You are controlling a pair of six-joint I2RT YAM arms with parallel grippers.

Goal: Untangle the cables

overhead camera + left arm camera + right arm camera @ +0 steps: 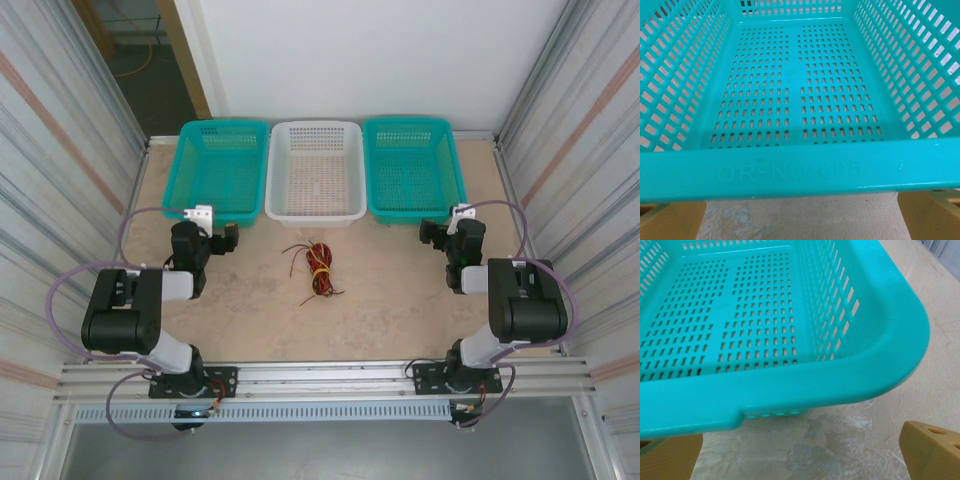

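The cables (318,268) lie in one small tangle of red, black and pale yellow wires on the table, midway between the two arms. My left gripper (204,216) is to their left and points at the near rim of the left teal basket (800,170). In the left wrist view its yellow fingers (670,220) stand wide apart over bare table, so the left gripper (800,220) is open. My right gripper (460,216) is to the right of the cables, by the near right corner of the right teal basket (790,385). The right gripper (800,455) is open too, with nothing between its fingers (932,450).
Three baskets stand in a row at the back: a teal basket (225,124) on the left, a white basket (315,215) in the middle, a teal basket (412,120) on the right. Corrugated walls close in both sides of the beige table (390,310).
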